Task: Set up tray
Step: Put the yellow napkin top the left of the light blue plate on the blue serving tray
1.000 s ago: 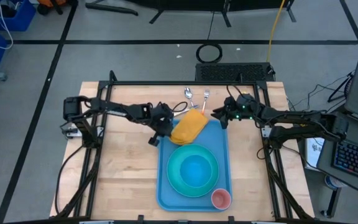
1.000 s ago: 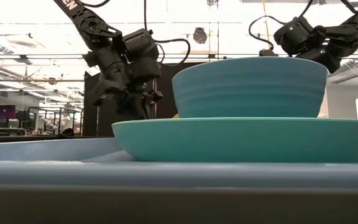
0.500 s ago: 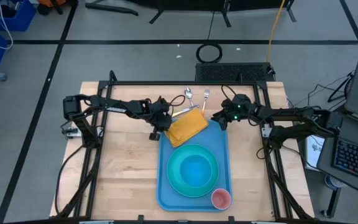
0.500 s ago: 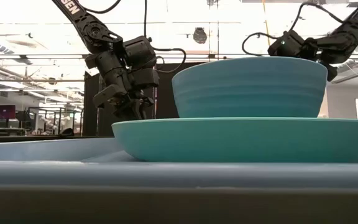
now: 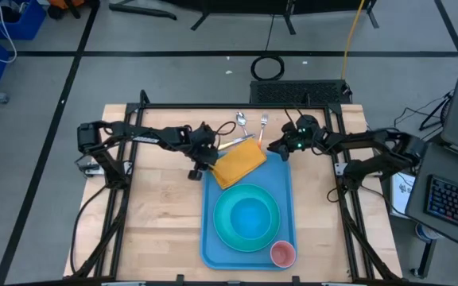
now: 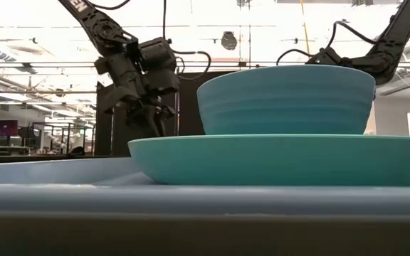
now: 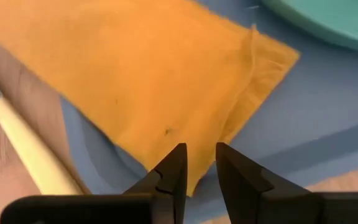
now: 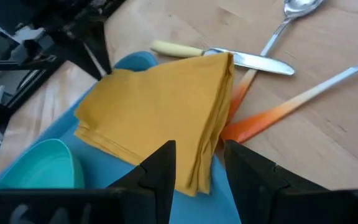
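Note:
The light-blue tray (image 5: 286,191) lies in the middle of the table. It bears a turquoise plate (image 5: 223,230) with a bowl (image 5: 249,213) and a pink cup (image 5: 282,253). A folded orange napkin (image 5: 239,161) lies flat on the tray's far left corner, its far edge over the rim. My left gripper (image 5: 203,163) hovers at the napkin's left corner (image 7: 191,180), its fingers a little apart. My right gripper (image 5: 277,149) is open and empty just right of the napkin (image 8: 160,118). In the low view my left gripper (image 6: 146,117) stands behind the plate.
A knife with a pale handle (image 8: 173,48), a spoon (image 8: 294,9) and a fork with an orange handle (image 8: 278,115) lie on the wood beyond the tray's far rim, the knife partly under the napkin. Bare wood lies left and right of the tray.
The napkin still lies folded on the tray's far left corner. My left gripper has drawn back a little toward the table's far left. My right gripper has come down slightly.

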Robot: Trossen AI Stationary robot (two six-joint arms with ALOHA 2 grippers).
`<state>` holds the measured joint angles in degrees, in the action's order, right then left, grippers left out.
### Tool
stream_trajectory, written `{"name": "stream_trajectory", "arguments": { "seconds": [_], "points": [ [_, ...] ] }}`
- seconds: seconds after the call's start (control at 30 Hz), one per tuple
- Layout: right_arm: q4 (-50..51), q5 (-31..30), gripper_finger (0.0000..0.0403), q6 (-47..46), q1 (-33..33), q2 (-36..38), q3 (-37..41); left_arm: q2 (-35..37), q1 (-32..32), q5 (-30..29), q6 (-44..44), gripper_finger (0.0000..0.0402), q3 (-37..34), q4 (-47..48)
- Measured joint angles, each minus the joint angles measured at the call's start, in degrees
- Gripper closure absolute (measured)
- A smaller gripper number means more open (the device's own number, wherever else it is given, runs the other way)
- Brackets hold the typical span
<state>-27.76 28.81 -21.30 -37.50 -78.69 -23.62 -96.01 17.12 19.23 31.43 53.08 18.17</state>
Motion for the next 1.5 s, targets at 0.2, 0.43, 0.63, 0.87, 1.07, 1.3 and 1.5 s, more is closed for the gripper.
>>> {"name": "stream_trajectory", "arguments": {
  "seconds": [0.2,0.43,0.63,0.87,1.07,1.3,1.5],
  "points": [
    [-1.2,0.1,0.0277,-0.7,-0.1,-1.8,0.0,6.0,0.4,2.4,1.5,0.0311,0.0,1.1],
    [-1.1,1.4,0.0277,-0.9,0.0,-3.5,-1.8,10.9,0.7,5.4,-0.2,0.0311,0.1,-0.9],
    [4.8,1.6,0.0277,0.0,0.0,-7.9,-7.9,11.6,0.9,5.7,-0.3,0.0311,0.0,-1.0],
    [9.1,3.1,0.0277,2.0,0.1,-12.9,-13.1,11.5,0.9,6.3,-0.6,0.0311,0.0,-0.7],
    [9.2,6.0,0.0277,1.5,0.1,-15.3,-14.8,11.5,0.9,6.4,-0.4,0.0311,0.0,-0.8],
    [8.8,6.0,0.0277,1.0,0.1,-17.4,-15.2,11.5,0.8,8.1,-0.2,0.0311,0.0,-0.9],
    [7.9,6.0,0.0277,1.5,0.3,-17.7,-15.2,11.5,0.8,8.8,-0.2,0.0311,0.0,-1.4]
  ]
}}
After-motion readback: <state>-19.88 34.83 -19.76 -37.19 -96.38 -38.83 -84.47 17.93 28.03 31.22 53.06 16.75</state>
